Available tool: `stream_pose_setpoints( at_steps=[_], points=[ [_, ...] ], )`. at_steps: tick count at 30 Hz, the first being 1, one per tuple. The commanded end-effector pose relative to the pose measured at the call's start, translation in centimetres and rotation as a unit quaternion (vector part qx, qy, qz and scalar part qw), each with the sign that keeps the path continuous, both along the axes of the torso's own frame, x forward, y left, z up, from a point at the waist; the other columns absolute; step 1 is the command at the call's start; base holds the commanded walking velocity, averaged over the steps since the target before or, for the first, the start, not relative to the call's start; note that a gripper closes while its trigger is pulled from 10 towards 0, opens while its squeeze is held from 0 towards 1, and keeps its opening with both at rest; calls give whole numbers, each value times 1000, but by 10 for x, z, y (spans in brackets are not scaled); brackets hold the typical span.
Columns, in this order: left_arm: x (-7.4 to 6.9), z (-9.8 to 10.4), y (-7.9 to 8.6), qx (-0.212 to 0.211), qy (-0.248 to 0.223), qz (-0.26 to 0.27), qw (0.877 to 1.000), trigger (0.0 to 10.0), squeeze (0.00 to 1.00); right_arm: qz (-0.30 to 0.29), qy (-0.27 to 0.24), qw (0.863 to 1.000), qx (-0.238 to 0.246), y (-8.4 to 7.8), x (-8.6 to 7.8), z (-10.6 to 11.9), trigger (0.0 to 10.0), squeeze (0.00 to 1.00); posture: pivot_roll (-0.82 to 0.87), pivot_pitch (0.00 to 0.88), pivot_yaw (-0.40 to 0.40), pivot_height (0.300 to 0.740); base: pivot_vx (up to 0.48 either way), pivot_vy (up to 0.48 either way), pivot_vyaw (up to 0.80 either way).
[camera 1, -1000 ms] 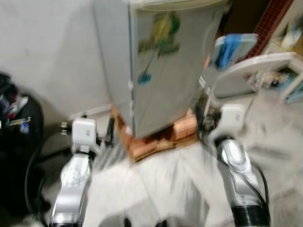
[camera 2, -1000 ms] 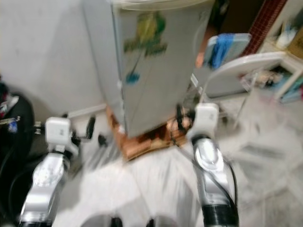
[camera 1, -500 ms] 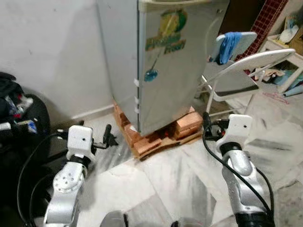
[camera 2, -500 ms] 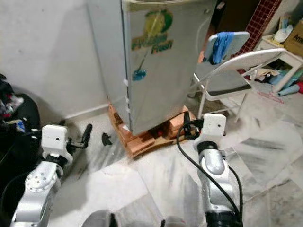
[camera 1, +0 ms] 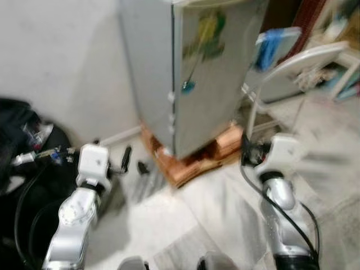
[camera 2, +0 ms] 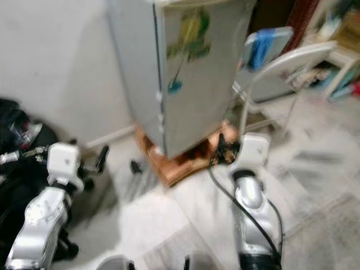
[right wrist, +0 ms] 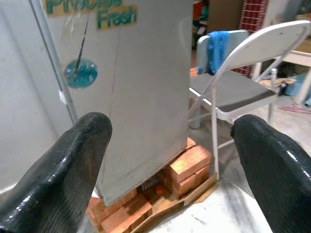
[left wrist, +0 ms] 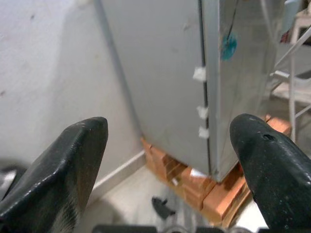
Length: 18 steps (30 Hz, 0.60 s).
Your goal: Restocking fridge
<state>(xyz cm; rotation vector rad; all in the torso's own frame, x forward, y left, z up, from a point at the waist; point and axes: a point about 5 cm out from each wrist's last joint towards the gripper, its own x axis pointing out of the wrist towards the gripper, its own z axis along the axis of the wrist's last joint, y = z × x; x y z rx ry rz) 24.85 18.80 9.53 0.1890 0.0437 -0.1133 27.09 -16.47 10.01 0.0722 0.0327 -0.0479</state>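
- Nearest, both silver arms are held forward over the pale marble floor; half a second ago the head views were sharp, now they are smeared, and the whole scene has slid sideways, so the camera moved, not the things.
- Left gripper points at the fridge's side and door seam, its two black fingers spread wide with nothing between them.
- Right gripper faces the door front, likewise spread wide and empty.
- Beyond them the tall grey metal fridge stands on a base of orange bricks against the white wall, its door shut, the green sticker facing out.
- Just beside the fridge's right corner stands a white folding chair with a blue cloth over its back.
- Judging by the blur, the robot is on the move before the fridge; no goods to stock can be made out, so the pictures leave the task's stage open.
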Motion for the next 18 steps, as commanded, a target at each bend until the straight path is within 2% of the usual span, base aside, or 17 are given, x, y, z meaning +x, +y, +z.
stream_pose_setpoints(
  at_steps=[1,6,9,13,18],
  points=[
    [1,3,-7,-1,-8,-10,1000,10000,0,-8,-10,1000,-8,-7,3,6,10000,0,-3,44,-10,740,461,0,-800],
    [-2,2,-11,0,-10,-14,1000,10000,0,-4,-11,1000,-9,-7,4,7,10000,0,-1,46,-22,740,461,0,-800],
    [-2,1,-10,-17,-3,-4,1000,10000,0,-2,-11,1000,-11,-7,5,7,10000,0,-3,46,-33,740,449,0,-665],
    [0,-1,-8,-27,3,12,1000,10000,0,1,-11,1000,-14,-7,5,8,10000,0,-8,46,-43,740,316,360,0],
    [-1,-4,-7,-32,6,30,999,10000,0,3,-4,1000,-17,-8,4,5,10000,0,-9,46,-51,740,0,467,0]
  ],
)
